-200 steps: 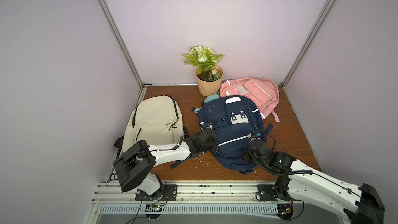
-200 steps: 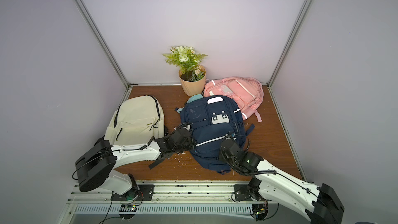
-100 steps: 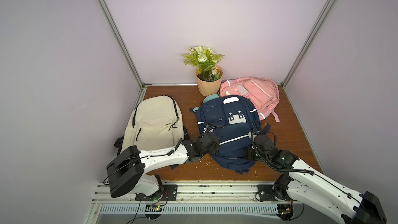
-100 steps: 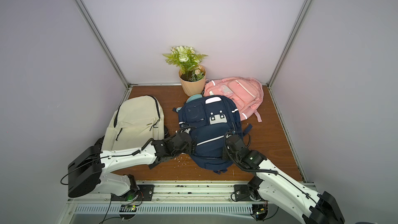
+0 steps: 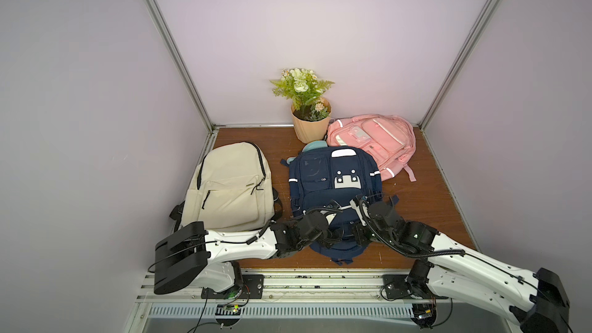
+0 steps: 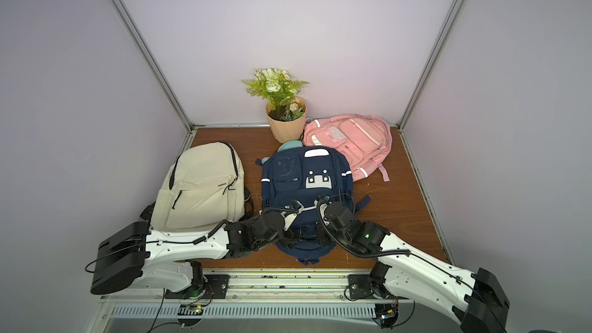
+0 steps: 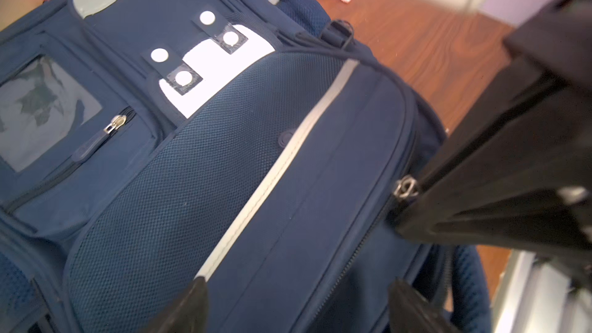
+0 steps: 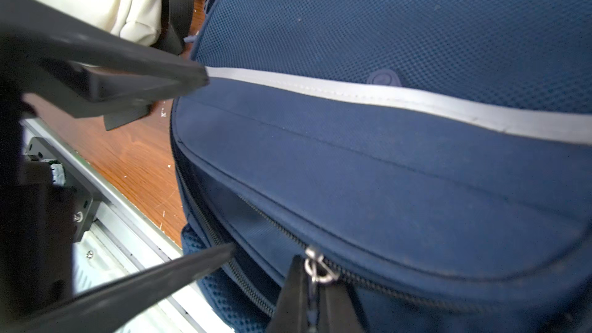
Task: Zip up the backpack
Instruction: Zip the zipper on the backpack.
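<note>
Right gripper [image 8: 315, 299] is pinched tight on the metal zipper pull [image 8: 315, 272] at the near end of the navy backpack [image 5: 333, 184], which lies flat in the middle of the desk [image 5: 423, 213]. Beside the pull the zipper gapes, and the inside is too dark to read. Left gripper [image 7: 299, 293] hangs spread over that same end. Just beside lies a beige backpack [image 5: 230, 184], with bare wood toward the right wall.

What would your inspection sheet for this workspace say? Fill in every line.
Surface: wooden table, bare around the bags.
Job's things: navy backpack lying flat, zip partly open.
Clutter: beige backpack, pink backpack, potted plant.
Grippers: left gripper open over the navy backpack; right gripper shut on the zipper pull.
Cables: black cables running along both arms.
Surroundings: lilac walls, metal rail in front.
</note>
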Available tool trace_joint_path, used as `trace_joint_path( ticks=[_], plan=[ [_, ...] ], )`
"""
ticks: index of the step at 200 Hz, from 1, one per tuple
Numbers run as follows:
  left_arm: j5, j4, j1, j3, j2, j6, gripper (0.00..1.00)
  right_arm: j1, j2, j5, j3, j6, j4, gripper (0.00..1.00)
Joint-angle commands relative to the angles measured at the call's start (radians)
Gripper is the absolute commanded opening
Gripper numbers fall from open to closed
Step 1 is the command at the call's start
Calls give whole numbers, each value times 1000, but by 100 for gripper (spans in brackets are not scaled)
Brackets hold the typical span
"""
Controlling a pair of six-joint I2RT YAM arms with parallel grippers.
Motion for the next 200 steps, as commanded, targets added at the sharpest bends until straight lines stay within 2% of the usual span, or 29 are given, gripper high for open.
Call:
trace_joint_path(
  ticks=[1,9,29,56,73,83,95,153,200],
  plan=[
    [-21,66,-5,11,43,79,86,7,-7,-32,43,-26,78,0],
    [-36,69,-4,21,63,85,83,10,-3,-40,43,-27,83,0],
    [-72,70,-3,45,114,96,68,17,8,-42,48,-28,80,0],
    [-127,62,-2,49,140,87,39,19,19,6,53,-22,38,0],
    [-160,64,-2,21,118,65,22,17,13,87,53,10,-5,0],
    [-177,55,-3,6,103,51,9,12,7,127,55,21,-28,0],
    [-198,37,-3,-13,84,39,0,-4,-1,150,62,30,-52,0],
    [-278,-19,-3,-92,27,-32,0,-146,-1,67,87,33,-131,0],
    [-272,-26,-3,-119,17,-43,0,-206,61,125,214,70,-299,0]
  ],
)
